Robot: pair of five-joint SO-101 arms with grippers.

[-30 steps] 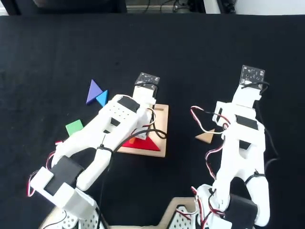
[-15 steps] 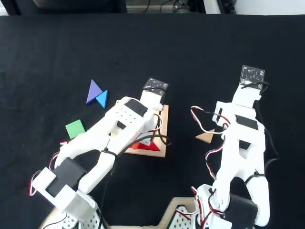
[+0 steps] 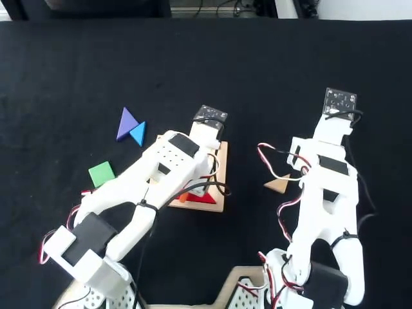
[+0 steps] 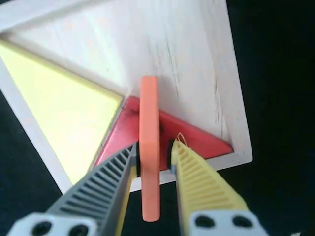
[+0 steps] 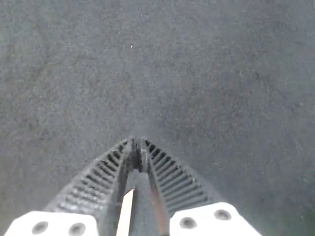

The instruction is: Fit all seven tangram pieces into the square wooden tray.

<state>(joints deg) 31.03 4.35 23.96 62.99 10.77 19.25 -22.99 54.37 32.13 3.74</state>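
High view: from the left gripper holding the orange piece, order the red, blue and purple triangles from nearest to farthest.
From the left gripper, holding the orange piece over the tray:
1. The red triangle, in the tray right beside it.
2. The blue triangle, on the table off the tray's left side.
3. The purple triangle, beside the blue one and just beyond it.

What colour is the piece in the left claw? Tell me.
Orange; the piece shows best in left wrist view.
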